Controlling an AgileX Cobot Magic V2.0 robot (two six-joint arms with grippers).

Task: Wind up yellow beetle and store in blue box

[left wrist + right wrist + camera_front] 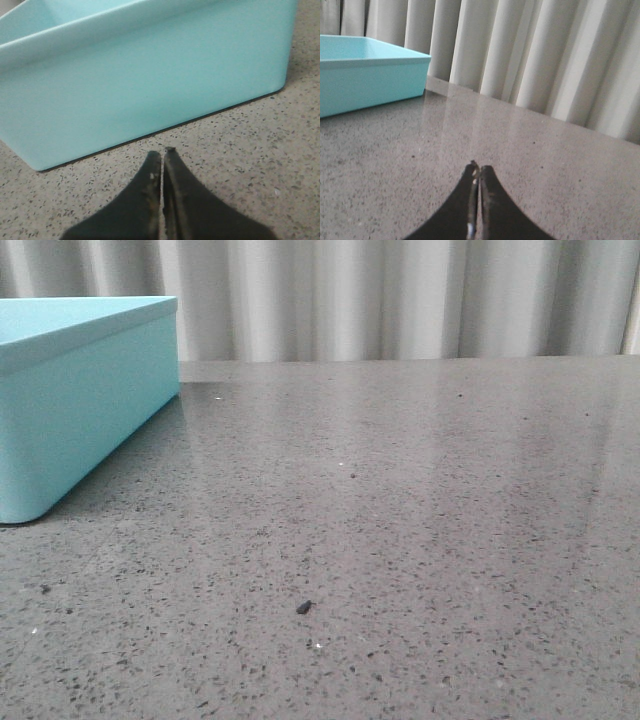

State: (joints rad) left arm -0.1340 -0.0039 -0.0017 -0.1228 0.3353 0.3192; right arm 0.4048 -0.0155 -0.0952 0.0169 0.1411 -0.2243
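Observation:
The blue box [80,390] stands at the far left of the table in the front view. It fills the left wrist view [150,75], its long side close in front of my left gripper [162,152]. It also shows in the right wrist view [367,75], far off. My left gripper is shut and empty, low over the table just short of the box. My right gripper [478,167] is shut and empty over bare table. The yellow beetle is out of view in all frames. Neither gripper shows in the front view.
The grey speckled table [400,520] stretches to a pleated pale curtain [400,300] at the back. A small dark speck [303,607] lies on the table near the front.

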